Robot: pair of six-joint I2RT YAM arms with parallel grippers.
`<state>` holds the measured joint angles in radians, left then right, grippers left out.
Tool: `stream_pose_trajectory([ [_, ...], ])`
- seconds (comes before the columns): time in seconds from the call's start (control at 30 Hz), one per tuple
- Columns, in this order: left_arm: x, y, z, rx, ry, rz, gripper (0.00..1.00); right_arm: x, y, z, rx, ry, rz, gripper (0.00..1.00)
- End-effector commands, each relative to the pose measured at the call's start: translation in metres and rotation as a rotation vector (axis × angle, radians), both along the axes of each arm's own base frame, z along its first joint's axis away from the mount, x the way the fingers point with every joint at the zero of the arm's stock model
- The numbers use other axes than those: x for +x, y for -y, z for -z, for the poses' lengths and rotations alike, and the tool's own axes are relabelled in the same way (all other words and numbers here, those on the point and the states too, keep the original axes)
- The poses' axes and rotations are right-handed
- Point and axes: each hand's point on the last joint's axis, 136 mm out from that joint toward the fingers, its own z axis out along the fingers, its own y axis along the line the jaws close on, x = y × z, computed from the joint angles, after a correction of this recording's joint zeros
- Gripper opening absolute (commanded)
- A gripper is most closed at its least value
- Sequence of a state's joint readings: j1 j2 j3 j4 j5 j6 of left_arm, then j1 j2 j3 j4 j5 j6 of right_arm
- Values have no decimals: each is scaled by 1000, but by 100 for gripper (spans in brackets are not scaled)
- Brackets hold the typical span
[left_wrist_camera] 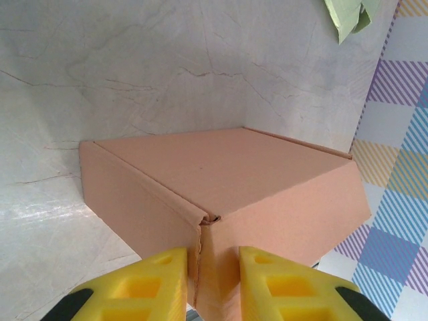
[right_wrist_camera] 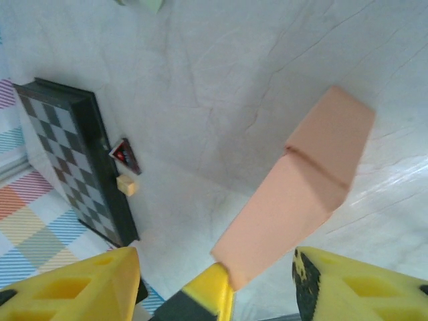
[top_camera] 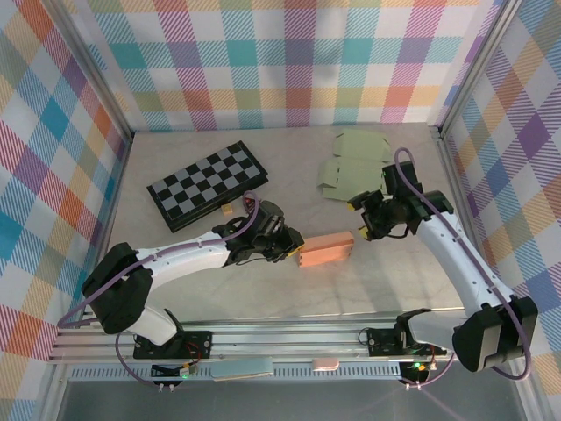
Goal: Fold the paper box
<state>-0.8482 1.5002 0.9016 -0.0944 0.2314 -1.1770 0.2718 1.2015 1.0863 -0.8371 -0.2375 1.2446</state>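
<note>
The salmon-brown paper box (top_camera: 326, 249) lies closed on the table in front of the arms. In the left wrist view the box (left_wrist_camera: 227, 180) has its near corner between the yellow fingers (left_wrist_camera: 157, 284). My left gripper (top_camera: 296, 252) (left_wrist_camera: 212, 284) is part open around that left end. My right gripper (top_camera: 356, 219) (right_wrist_camera: 217, 287) hovers open at the box's right end, jaws wide apart. From the right wrist the box (right_wrist_camera: 301, 194) runs diagonally between them, untouched. A yellow finger of the left gripper (right_wrist_camera: 208, 294) meets its lower corner.
A black-and-white checkerboard (top_camera: 208, 184) (right_wrist_camera: 73, 154) lies at the back left, with a small tan block (top_camera: 227, 210) (right_wrist_camera: 126, 185) and a red-and-black triangle (right_wrist_camera: 124, 155) by its edge. Flat pale green cardboard (top_camera: 351, 167) (left_wrist_camera: 348, 17) lies at the back right. Plaid walls enclose the table.
</note>
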Motion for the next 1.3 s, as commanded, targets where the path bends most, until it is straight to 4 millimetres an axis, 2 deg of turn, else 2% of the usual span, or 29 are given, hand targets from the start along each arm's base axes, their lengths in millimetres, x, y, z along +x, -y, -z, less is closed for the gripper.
stream_pose_trajectory([
  [0.0, -11, -15, 30, 112, -74, 16, 24, -24, -3, 17, 16, -61, -128, 58],
  [0.2, -11, -15, 29, 115, -71, 18, 23, -32, 2, 41, 13, -109, -123, 51],
  [0.53, -11, -15, 29, 117, -71, 16, 23, -46, 8, 65, -18, -171, -135, 42],
  [1.27, -15, -15, 34, 128, -52, 72, 24, -65, 24, 109, -73, -265, -106, 39],
])
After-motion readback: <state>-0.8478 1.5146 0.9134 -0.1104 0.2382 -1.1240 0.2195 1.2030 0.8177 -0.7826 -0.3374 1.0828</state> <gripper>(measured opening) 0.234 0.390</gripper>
